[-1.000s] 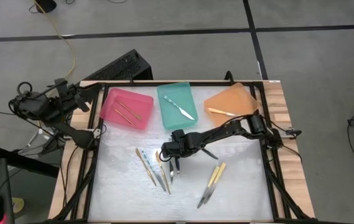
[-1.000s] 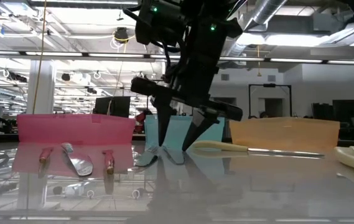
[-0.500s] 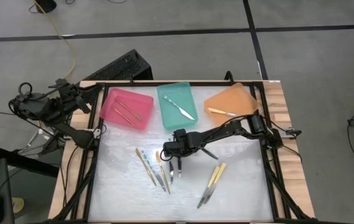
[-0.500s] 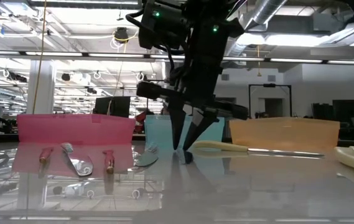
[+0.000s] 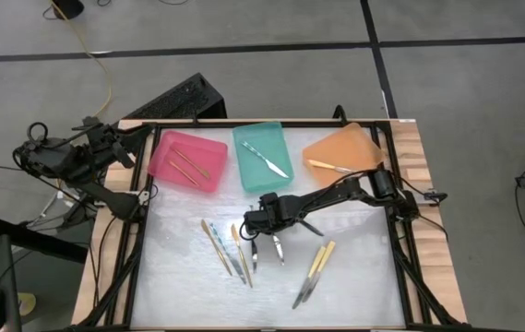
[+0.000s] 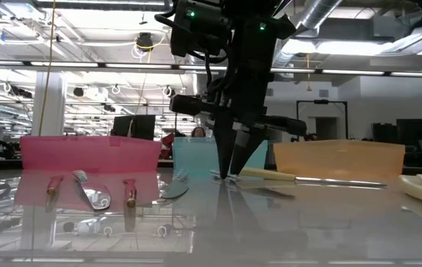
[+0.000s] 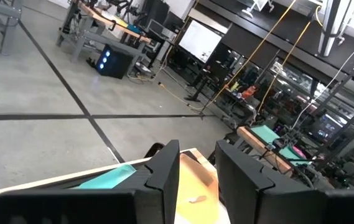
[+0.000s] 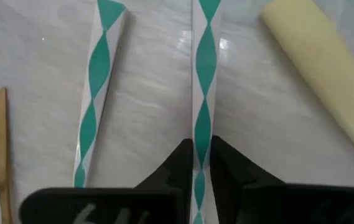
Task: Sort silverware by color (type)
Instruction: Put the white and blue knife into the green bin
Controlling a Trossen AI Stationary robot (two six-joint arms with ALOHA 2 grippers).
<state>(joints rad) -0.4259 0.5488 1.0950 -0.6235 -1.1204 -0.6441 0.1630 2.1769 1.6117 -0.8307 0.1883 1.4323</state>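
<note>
Right claw (image 8: 201, 163) pinches a teal-striped utensil (image 8: 202, 106) mid-table, another teal-striped utensil (image 8: 96, 93) just beside, trays well apart.

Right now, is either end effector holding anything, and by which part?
The right end effector is shut on a teal-striped utensil, pinching its patterned handle; it still lies against the table. The left end effector, parked off the table's left, holds nothing.

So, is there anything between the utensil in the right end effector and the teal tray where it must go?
Nothing visible blocks it. The right end effector is shut on the teal-patterned utensil on the table. The teal tray lies just beyond it, with only bare table between. One teal utensil is already inside. The left end effector waits off the table's left edge.
</note>
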